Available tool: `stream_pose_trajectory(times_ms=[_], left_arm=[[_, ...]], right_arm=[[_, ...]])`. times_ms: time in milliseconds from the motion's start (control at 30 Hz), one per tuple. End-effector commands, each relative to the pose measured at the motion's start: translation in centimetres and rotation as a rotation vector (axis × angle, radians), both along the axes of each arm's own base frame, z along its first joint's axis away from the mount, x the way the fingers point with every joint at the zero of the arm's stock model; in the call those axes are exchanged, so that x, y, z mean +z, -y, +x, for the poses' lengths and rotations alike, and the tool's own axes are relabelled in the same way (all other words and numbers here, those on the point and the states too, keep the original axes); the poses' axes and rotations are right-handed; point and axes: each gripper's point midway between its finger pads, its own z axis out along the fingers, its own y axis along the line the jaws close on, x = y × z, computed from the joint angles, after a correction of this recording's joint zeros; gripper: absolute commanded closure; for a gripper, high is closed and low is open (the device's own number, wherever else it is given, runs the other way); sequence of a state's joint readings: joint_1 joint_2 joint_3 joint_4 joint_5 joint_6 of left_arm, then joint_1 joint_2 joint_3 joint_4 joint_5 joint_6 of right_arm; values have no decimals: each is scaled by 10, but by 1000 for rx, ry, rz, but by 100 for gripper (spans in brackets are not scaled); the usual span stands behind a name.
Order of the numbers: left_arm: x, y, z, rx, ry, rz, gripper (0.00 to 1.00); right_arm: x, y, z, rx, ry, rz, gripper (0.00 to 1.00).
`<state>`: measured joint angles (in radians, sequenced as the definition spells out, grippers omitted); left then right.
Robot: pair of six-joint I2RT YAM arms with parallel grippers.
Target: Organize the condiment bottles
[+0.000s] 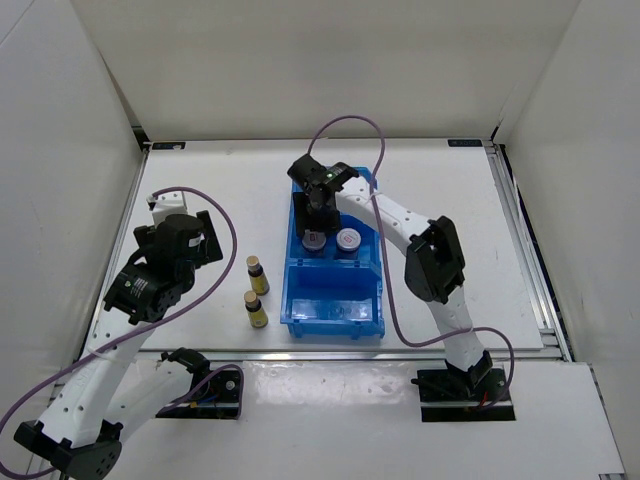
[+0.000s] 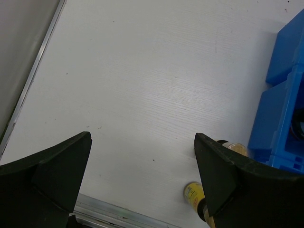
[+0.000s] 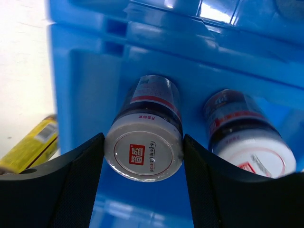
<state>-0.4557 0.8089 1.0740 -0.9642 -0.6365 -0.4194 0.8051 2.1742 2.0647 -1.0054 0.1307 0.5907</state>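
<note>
My right gripper is down in the blue bin's middle compartment. Its fingers touch both sides of a short jar with a pale, red-marked lid. A second such jar stands right beside it. Two tiny amber bottles with yellow labels stand on the table left of the bin. They also show in the left wrist view. My left gripper is open and empty, above the table left of them. The silver-capped shakers are not visible.
The blue three-compartment bin sits mid-table, with its near compartment holding no bottles. The table's metal left rail runs beside my left gripper. White walls enclose the table.
</note>
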Motion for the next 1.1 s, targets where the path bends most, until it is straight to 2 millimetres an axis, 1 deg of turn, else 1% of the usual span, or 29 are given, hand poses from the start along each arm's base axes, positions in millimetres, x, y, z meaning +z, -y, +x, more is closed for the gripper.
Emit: stream_pose_trajectory(times_ms=[0,67,100,133,167,200,233,267,333,367,433,467,500,533,567,600,633,667,700,733,767,800,833,867,900,933,967,1033,1067], left_arm=[[4,3,0,-15,19,-16,0],[2,4,2,-15,11,-12,0],[2,4,2,-15,11,-12,0],[2,4,2,-15,11,-12,0],[2,4,2,-15,11,-12,0],[2,4,2,-15,11,-12,0],[2,4,2,-15,11,-12,0],[2,4,2,-15,11,-12,0],[2,4,2,-15,11,-12,0],[0,5,3,-15,1,-7,0],[0,5,3,-15,1,-7,0],[0,5,3,-15,1,-7,0],[0,5,3,-15,1,-7,0],[0,5,3,-15,1,-7,0],[-2,5,4,-15,-8,-3,0],[-4,8,6,-25,-20,-5,0],[-6,8,7,-25,-19,-6,0],[-10,12,8,-44,-38,-3,0],[-15,19,12,-74,-60,-8,0],[-19,23,13,-89,-78,-13,0],[-23,27,14,-117,-102,-2,0],[-32,40,19,-172,-141,-20,0],[-39,47,20,-206,-172,-26,0],[-45,61,21,-266,-202,-57,0],[-53,69,25,-295,-246,-55,0],[-57,74,27,-313,-268,-65,0],[-62,83,26,-337,-302,-93,0],[-65,91,28,-348,-325,-123,0],[-68,95,27,-356,-342,-141,0]], right_arm=[[27,-15,17,21,76,78,100],[13,-15,17,21,57,58,100],[12,-17,19,21,58,59,100],[6,-17,19,21,48,49,100],[6,-17,19,21,48,49,100],[0,-18,18,33,37,45,96],[0,-18,18,33,37,45,91],[1,-20,16,40,27,54,81],[6,-22,16,55,37,69,63],[10,-21,16,64,47,72,42],[30,-18,16,60,77,88,13],[39,-14,19,57,107,76,0],[53,-10,19,51,130,81,0],[60,-4,16,45,132,66,0],[74,-1,17,49,160,70,0],[93,7,16,50,199,67,0],[103,11,9,62,222,47,0],[134,18,3,61,295,66,0],[135,28,-5,64,315,22,0],[143,31,-15,91,352,-4,0],[168,47,-23,66,420,-2,0],[173,57,-33,76,432,-18,0],[158,65,-48,100,407,-59,0],[175,82,-61,82,431,-21,0],[173,88,-74,102,419,-15,0],[155,99,-84,115,385,-41,0],[168,113,-95,97,409,-2,0],[166,129,-109,93,404,12,0],[165,144,-121,83,409,25,0]])
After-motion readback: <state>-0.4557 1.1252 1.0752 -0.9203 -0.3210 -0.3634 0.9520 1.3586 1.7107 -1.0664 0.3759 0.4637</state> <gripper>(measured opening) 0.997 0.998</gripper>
